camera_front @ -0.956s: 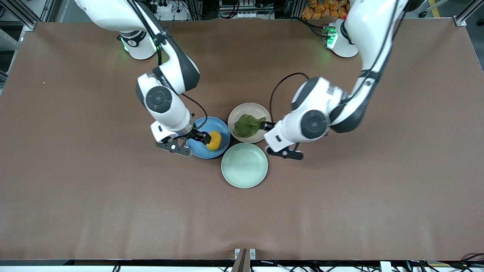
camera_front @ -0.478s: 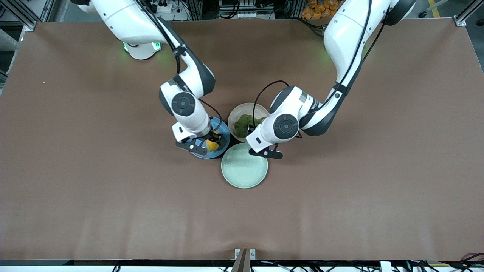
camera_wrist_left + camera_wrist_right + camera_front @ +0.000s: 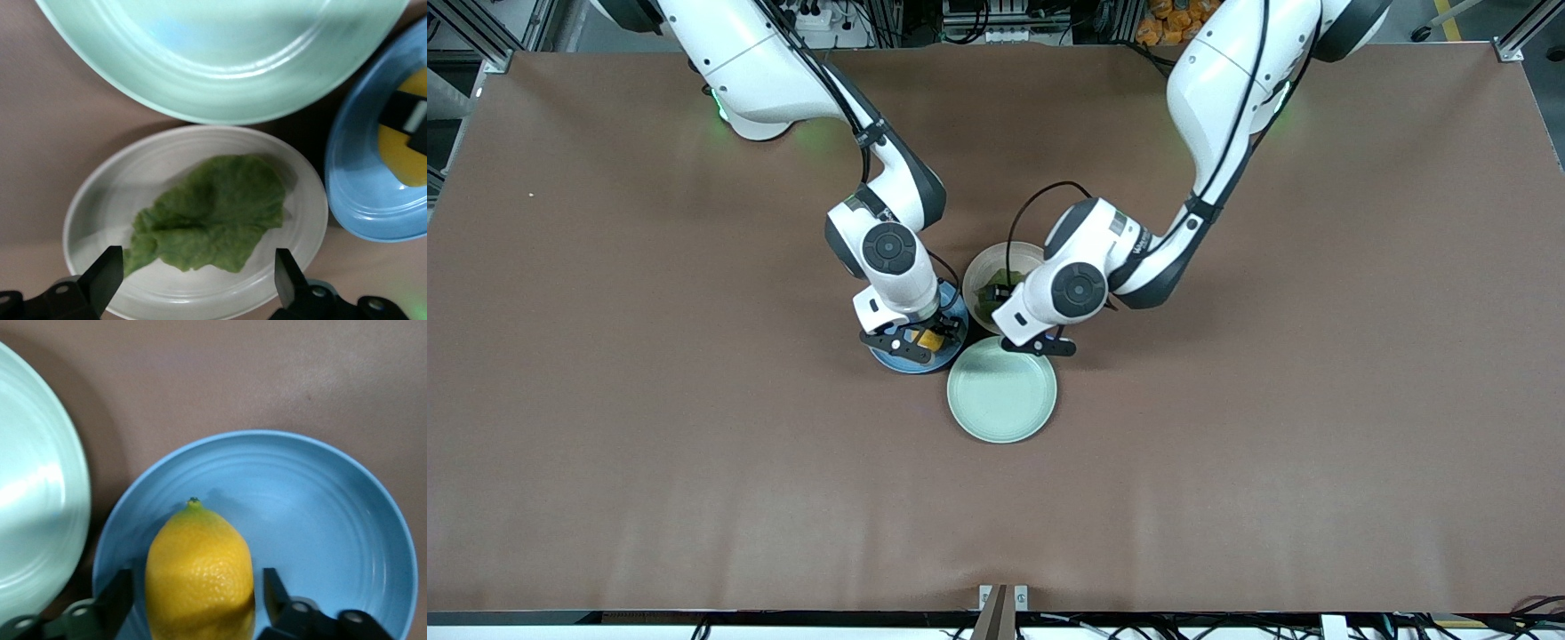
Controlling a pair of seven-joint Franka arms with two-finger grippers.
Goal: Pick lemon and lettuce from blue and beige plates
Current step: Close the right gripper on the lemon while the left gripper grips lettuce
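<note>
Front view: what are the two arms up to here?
Each arm is down at a plate. The right tool straddles the lemon on the blue plate, fingers on either side, no firm grip visible yet. The left tool hangs open over the lettuce on the beige plate. The mint-green plate holds nothing.

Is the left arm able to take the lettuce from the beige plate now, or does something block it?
Probably yes. The left pincer hangs open just over the lettuce, one finger on each side of the leaf, on the beige plate. Nothing lies between them.
</note>
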